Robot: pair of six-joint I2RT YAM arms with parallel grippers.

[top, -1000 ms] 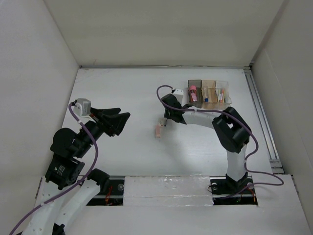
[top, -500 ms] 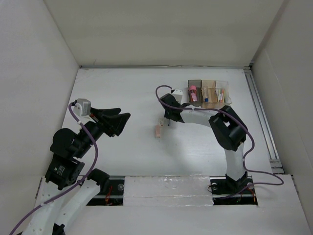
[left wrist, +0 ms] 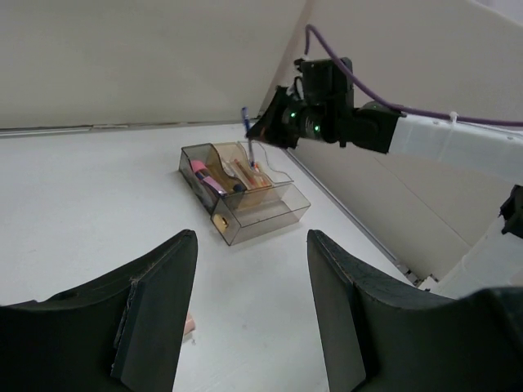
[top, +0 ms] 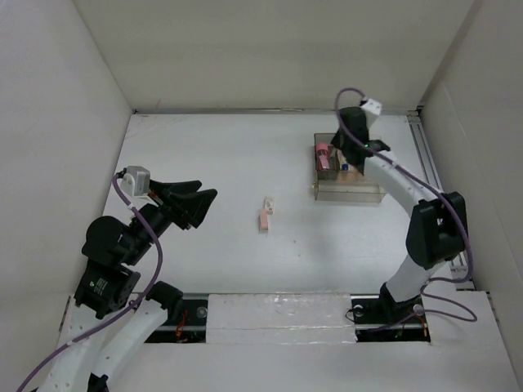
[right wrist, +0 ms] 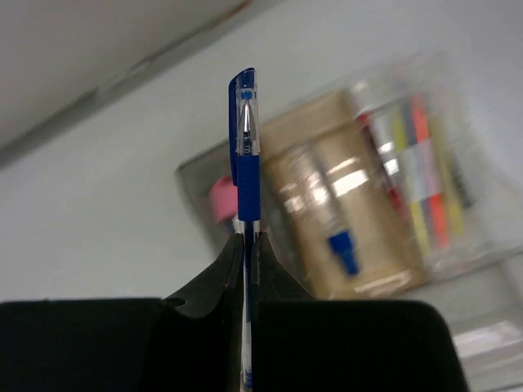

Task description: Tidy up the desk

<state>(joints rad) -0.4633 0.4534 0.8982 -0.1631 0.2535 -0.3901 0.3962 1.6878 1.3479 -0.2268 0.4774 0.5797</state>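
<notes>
Right gripper point(right wrist: 248, 242) pinches a blue pen point(right wrist: 244, 122) sticking straight out of its fingers, organizer tray point(top: 347, 193) right underneath; left gripper point(left wrist: 249, 245) gapes empty, far off.

No lettering is legible anywhere; a small white mark point(top: 100, 284) on the left arm's joint is too tiny to read.

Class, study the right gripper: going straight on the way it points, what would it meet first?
Probably the tray: the right gripper's blue pen leads, aimed at its compartments. Depth is unclear, so which compartment cannot be told.
</notes>
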